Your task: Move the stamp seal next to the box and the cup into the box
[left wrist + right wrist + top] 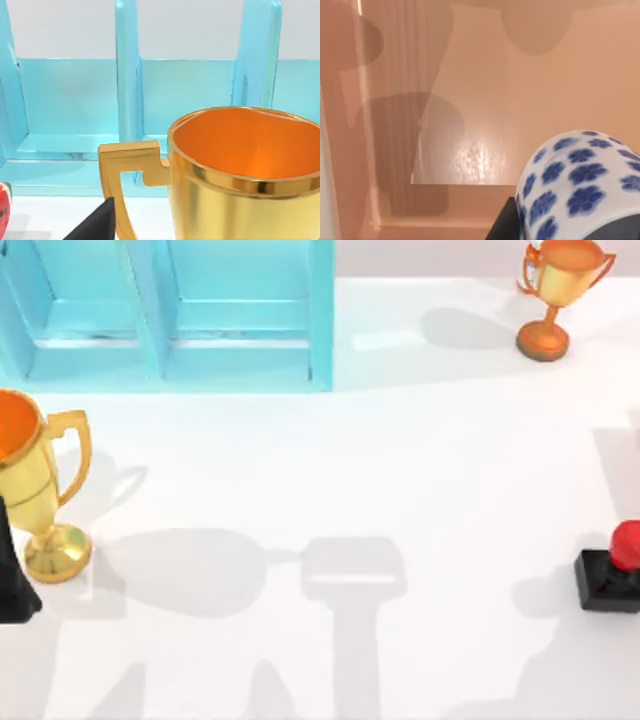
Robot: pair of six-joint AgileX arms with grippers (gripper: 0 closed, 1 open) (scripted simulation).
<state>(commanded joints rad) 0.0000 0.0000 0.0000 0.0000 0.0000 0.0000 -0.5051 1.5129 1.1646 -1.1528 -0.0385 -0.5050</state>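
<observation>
At the upper left of the top view, the rack (240,350) is a glossy blue shell with an upright divider. Below it spreads the matte white tabletop (330,470). At the left edge stands a polished gold trophy (30,490) beside the left tool (12,585), whose grip I cannot tell. An orange trophy (555,295) sits upper right. The stamp seal (612,570), black block and red knob, waits at the right edge. In the right wrist view the flowered cup (580,185) fills the lower corner, seemingly carried; the right tool's grip I cannot tell. The cup step seems underway, calling for a lowering into the box.

Bright, soft shadows on table (400,490) — mild blur
</observation>
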